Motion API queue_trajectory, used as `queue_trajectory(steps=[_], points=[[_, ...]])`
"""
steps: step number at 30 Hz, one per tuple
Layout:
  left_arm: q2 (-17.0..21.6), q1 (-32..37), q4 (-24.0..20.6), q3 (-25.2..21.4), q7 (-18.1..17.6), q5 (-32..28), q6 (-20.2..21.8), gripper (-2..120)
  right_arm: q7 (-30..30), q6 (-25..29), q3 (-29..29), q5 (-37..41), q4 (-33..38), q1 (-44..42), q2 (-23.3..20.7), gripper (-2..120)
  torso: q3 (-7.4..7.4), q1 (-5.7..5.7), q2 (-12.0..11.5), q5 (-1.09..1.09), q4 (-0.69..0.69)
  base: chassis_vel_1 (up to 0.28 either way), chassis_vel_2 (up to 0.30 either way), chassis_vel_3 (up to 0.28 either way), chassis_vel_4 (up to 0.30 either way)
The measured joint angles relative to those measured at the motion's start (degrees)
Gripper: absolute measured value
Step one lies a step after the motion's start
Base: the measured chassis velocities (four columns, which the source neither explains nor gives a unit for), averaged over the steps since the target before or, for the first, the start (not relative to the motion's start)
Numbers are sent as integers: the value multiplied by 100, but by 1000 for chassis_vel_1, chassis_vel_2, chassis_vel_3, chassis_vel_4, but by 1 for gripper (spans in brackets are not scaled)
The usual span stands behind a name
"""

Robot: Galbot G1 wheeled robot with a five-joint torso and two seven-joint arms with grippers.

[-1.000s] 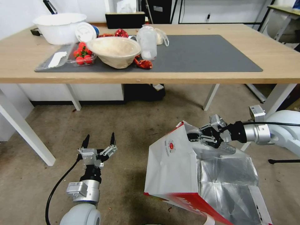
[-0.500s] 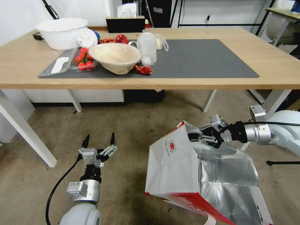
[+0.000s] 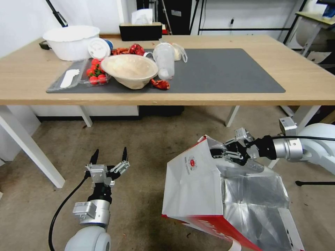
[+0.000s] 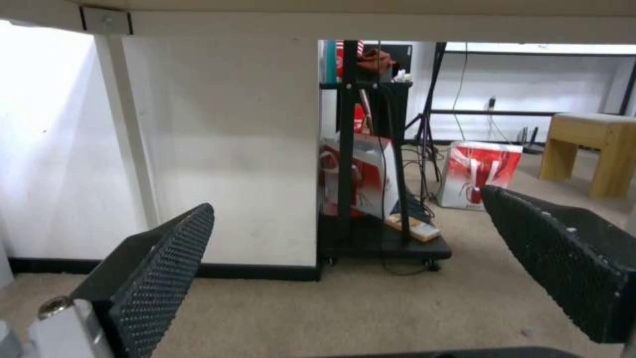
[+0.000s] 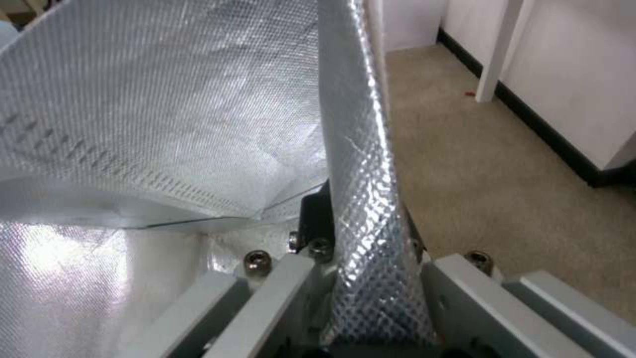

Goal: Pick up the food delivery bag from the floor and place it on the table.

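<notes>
The food delivery bag [image 3: 195, 184], white with a red band and a small round red logo, hangs tilted at the lower right over the floor [image 3: 146, 139]. Its open mouth shows the foil lining [image 5: 166, 99]. Its base runs past the picture's edge, so I cannot tell whether it touches the floor. My right gripper [image 3: 218, 151] is shut on the bag's upper rim, and the foil wall [image 5: 364, 199] stands pinched between the jaws. Low at the left, well apart from the bag, my left gripper [image 3: 109, 157] is open, its two black fingers [image 4: 166, 258] spread on nothing. The table [image 3: 307, 87] stands ahead with its grey mat [image 3: 223, 69].
The mat's left part holds a white tub [image 3: 71, 42], a beige bowl [image 3: 129, 69], a box of cherry tomatoes, a plastic bottle [image 3: 164, 59] and red wrappers [image 3: 160, 83]. White table legs [image 3: 31, 150] stand left and right. Beneath the table is a black cart [image 4: 377, 238], and a wooden stool [image 4: 590, 149] stands farther back.
The camera has moved: the table sits lower in the picture and more of its top shows. Both arms and the bag keep their places in the picture. The right gripper's hold is unchanged.
</notes>
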Motion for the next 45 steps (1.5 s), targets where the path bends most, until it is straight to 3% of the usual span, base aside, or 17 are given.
queue_trajectory(steps=[8,45], points=[[16,-4,0,-1,-1,-11,6,100,-1,-2,97,0,7,-130,-6,0,68,24,92,0,0,0,0,0,0],[10,16,54,8,-4,-13,-55,100,-46,8,170,-35,-43,-242,24,0,774,377,1150,0,0,0,0,0,0]])
